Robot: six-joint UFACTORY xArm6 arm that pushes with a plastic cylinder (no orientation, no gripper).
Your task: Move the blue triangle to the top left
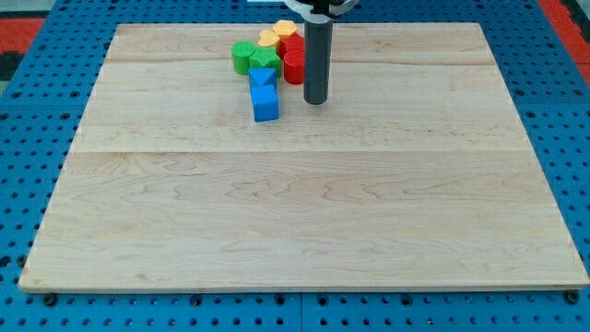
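The blue triangle [261, 77] lies near the view's top, left of centre, at the lower edge of a cluster of blocks. A blue cube [265, 103] touches it just below. My tip [315, 100] rests on the board to the right of the two blue blocks, with a small gap to the blue cube. The rod stands right next to the red cylinder [293, 66] and hides part of it.
The cluster above holds two green blocks [245, 57], two yellow blocks [284, 29] and a second red block [291, 45]. The wooden board [295, 212] lies on a blue pegboard surface [37, 101].
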